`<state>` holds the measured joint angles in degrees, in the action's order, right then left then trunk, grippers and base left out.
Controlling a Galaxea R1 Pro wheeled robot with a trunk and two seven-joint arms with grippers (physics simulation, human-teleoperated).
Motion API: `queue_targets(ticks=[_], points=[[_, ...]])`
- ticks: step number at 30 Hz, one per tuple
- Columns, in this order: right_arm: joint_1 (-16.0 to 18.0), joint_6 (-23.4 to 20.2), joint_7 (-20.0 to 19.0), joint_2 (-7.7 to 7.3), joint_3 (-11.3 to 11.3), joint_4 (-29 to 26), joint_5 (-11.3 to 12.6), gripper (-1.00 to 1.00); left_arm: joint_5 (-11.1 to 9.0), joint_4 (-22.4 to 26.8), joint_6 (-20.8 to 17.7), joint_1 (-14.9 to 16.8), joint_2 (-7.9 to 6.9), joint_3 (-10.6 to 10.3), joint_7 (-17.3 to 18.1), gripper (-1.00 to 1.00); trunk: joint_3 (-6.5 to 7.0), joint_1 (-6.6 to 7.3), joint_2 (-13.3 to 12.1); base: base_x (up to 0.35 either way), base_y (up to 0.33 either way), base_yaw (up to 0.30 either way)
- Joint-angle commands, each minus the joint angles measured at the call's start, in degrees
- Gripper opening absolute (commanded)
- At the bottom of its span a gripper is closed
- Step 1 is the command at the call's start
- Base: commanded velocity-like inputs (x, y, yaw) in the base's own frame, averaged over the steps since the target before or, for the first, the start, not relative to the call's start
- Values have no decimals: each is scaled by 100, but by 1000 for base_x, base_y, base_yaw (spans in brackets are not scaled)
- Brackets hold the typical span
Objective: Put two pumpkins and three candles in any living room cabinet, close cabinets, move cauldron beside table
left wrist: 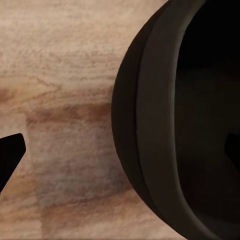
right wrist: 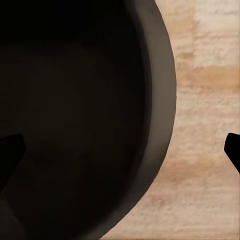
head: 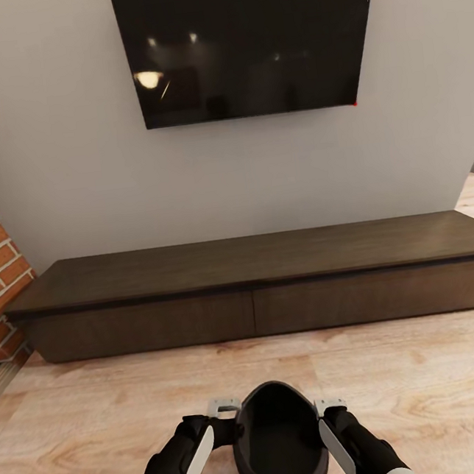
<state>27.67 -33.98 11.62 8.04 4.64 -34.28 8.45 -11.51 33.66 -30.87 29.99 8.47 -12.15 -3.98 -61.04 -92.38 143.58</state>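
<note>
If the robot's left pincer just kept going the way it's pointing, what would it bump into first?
Probably the wooden floor. The left pincer looks along its fingers at floorboards, with the black cauldron close beside that line. One finger seems to sit inside the rim, so it might scrape the cauldron's wall first; depth is hard to judge.

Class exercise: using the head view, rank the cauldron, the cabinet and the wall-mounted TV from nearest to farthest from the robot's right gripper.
1. Cauldron: right beside the right gripper, between both arms.
2. Cabinet: ahead across the wood floor, against the wall.
3. TV: highest, on the wall above the cabinet.
</note>
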Motion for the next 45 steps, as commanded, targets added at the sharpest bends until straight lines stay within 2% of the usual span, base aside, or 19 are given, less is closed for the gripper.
queue_targets(ticks=[1, 26, 35, 39, 45], points=[[2, -21, 51, -4, 28, -8, 61, 100, -60, 9, -25, 2, -4, -25, -42, 100, -5, 1, 2, 73, 0, 0], [2, 168, 43, -4, 28, 61, 63, 100, -55, 9, -24, -2, -12, -24, -42, 100, -5, 1, 2, 23, 0, 0], [2, 314, 42, -5, 28, 87, 61, 100, -57, 9, -17, 0, -13, -25, -41, 100, -205, -22, 14, 0, 0, 0], [2, 329, 42, -6, 28, 88, 61, 100, -61, 9, -6, 0, -13, -25, -39, 100, -205, -22, 14, 0, 0, 0], [2, 331, 47, -8, 28, 89, 61, 100, -62, 9, 96, -1, -13, -25, -39, 100, -338, -38, 22, 0, 0, 0]])
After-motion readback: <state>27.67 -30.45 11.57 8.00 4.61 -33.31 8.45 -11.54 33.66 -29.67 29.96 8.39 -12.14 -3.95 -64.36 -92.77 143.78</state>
